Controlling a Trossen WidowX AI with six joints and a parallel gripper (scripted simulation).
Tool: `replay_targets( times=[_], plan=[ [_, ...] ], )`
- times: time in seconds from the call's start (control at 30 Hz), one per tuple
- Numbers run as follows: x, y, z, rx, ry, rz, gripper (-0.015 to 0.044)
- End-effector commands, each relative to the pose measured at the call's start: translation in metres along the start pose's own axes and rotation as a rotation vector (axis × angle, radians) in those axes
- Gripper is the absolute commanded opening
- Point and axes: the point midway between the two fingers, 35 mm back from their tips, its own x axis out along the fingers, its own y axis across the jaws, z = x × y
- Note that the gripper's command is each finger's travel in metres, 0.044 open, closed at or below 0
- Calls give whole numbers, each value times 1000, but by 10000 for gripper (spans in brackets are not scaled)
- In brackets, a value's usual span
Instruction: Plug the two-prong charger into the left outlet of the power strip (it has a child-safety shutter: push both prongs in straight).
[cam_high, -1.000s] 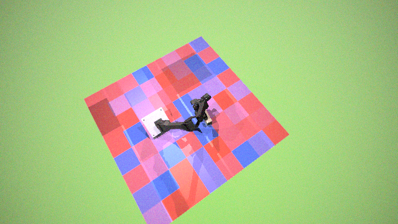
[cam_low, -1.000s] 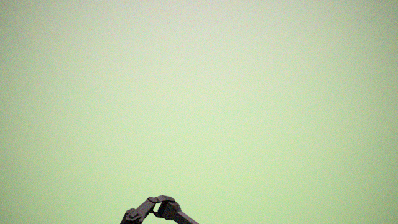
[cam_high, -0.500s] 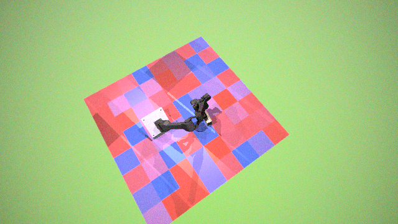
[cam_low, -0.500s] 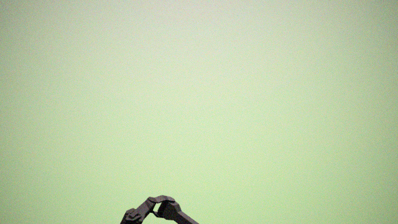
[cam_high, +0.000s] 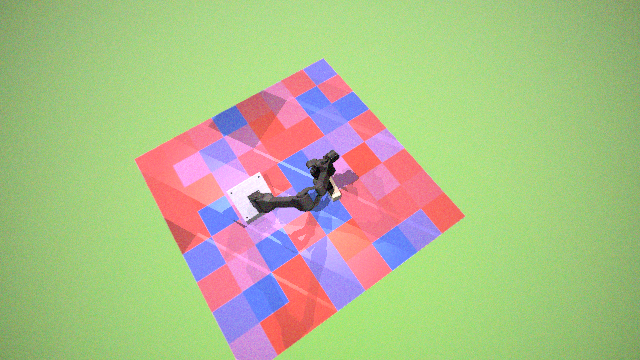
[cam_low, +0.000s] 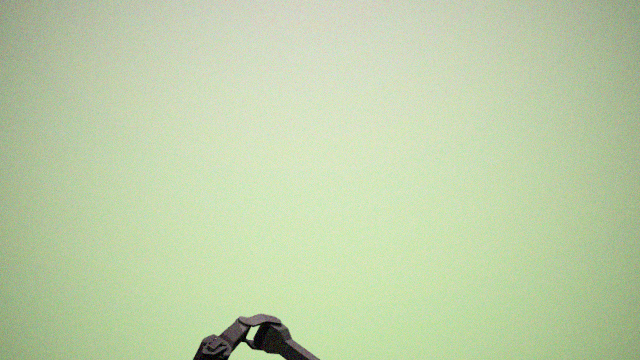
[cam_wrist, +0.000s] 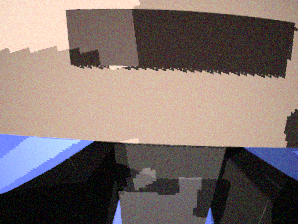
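Observation:
The cream power strip (cam_high: 335, 192) (cam_wrist: 150, 107) lies on the checkered mat beside the arm's far end; in the wrist view it spans the upper part, with a long dark rectangular area on its face. My gripper (cam_wrist: 164, 137) is shut on the grey charger (cam_wrist: 165, 207), with a dark finger on each side of it. The charger's far end meets the near edge of the strip in the wrist view; whether they touch cannot be told. The prongs and the outlet slots cannot be made out. In the top view the arm hides the fingers and the charger.
The dark arm (cam_high: 287, 201) reaches from a white base plate (cam_high: 239, 192) across the red, blue and pink mat (cam_high: 360, 250). The exterior view shows only the arm's upper links (cam_low: 270, 337) at the bottom edge. Shadows cross the mat.

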Motion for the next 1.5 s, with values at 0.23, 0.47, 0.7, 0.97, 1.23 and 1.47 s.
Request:
replay_targets(
  times=[0.23, 0.47, 0.7, 0.97, 1.23, 1.47],
  plan=[
    [-3, -1, 8, 14, -21, 0, 0],
    [-4, -1, 8, 14, -21, 0, 0],
    [-5, -1, 8, 14, -21, 0, 0],
    [-6, -1, 8, 14, -21, 0, 0],
    [-1, -1, 1, -3, 3, -1, 0],
    [-1, -1, 1, -3, 3, -1, 105]
  ],
)
